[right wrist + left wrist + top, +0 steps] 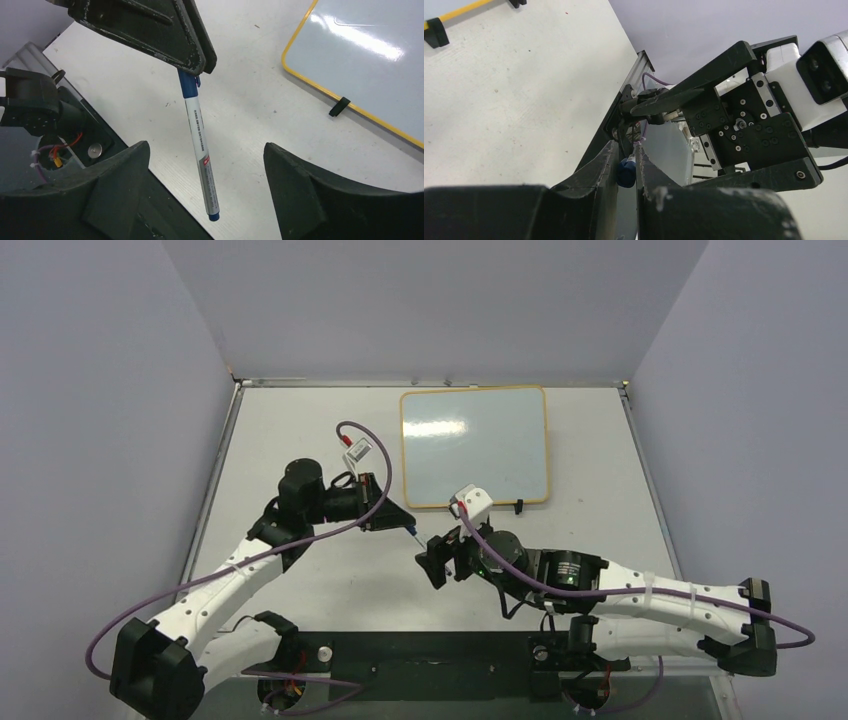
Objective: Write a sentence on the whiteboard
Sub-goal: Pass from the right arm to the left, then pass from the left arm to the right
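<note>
Left pincer (pixel 398 521) closed narrow on the blue capped end of the marker (pixel 201 145). The pen hangs tilted over the table (pixel 300 440). In the left wrist view the cap is mostly hidden between the fingers.

Right pincer (pixel 434 561) wide, one finger on either side of the pen, apart from it.

Whiteboard (pixel 475 445) lies flat, far and right of centre. Its near edge is partly hidden behind the right wrist camera, and glare streaks its face.

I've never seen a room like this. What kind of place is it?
Probably a robot test lab: two white-and-black robot arms bolted to a walled-in white table, with a small yellow-framed whiteboard and a slim blue-and-white marker pen.
</note>
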Controlling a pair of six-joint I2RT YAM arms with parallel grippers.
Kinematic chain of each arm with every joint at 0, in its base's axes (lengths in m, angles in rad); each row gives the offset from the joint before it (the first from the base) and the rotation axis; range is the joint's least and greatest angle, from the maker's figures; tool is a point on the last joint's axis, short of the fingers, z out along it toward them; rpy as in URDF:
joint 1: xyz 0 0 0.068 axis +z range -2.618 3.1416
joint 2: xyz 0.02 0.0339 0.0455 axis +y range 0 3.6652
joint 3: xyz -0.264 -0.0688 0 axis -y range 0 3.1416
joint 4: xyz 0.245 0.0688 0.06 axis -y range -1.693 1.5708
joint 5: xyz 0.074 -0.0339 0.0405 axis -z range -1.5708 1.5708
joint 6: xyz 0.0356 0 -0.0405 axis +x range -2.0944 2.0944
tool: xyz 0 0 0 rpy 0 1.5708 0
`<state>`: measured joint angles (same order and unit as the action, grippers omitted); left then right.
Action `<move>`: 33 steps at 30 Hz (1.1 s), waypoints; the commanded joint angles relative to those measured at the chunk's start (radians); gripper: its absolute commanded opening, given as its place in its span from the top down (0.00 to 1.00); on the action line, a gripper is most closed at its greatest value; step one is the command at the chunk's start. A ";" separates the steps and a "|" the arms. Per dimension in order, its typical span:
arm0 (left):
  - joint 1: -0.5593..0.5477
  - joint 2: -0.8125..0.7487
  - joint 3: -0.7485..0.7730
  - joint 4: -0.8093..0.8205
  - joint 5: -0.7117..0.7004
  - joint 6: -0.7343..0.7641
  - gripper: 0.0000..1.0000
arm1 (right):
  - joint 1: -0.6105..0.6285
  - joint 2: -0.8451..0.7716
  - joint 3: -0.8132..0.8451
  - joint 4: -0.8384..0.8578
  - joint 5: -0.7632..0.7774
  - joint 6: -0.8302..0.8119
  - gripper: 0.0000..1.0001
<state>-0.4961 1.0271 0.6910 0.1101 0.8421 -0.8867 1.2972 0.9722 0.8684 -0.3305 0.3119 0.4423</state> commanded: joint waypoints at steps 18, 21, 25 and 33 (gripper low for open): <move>0.126 -0.089 0.030 0.424 -0.288 -0.298 1.00 | -0.023 -0.244 -0.055 0.155 0.385 0.251 0.13; 0.126 -0.098 0.005 0.512 -0.348 -0.340 1.00 | -0.039 -0.276 -0.104 0.276 0.371 0.273 0.13; 0.126 -0.089 -0.021 0.652 -0.395 -0.397 1.00 | -0.073 -0.309 -0.189 0.486 0.307 0.295 0.12; 0.115 -0.048 -0.059 0.814 -0.461 -0.439 1.00 | -0.161 -0.257 -0.246 0.785 0.110 0.283 0.17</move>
<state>-0.3759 0.9585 0.6373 0.7612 0.4404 -1.2961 1.1667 0.6830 0.6205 0.2333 0.5453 0.7227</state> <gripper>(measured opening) 0.106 0.848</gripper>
